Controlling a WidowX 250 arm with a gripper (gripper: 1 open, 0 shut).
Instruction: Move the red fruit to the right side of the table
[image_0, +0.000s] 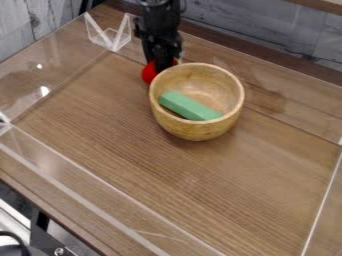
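The red fruit (150, 73) lies on the table (127, 170) at the back, just left of the wooden bowl's far rim. My gripper (160, 66) points straight down onto it. The dark fingers have drawn in against the fruit and cover its middle, so red shows on both sides of them. The fruit still rests on the tabletop.
A wooden bowl (222, 122) holding a green block (187, 105) stands right beside the fruit, nearly touching it. Low clear acrylic walls (38, 92) edge the tabletop. A clear bracket (104, 35) stands at the back left, behind the gripper.
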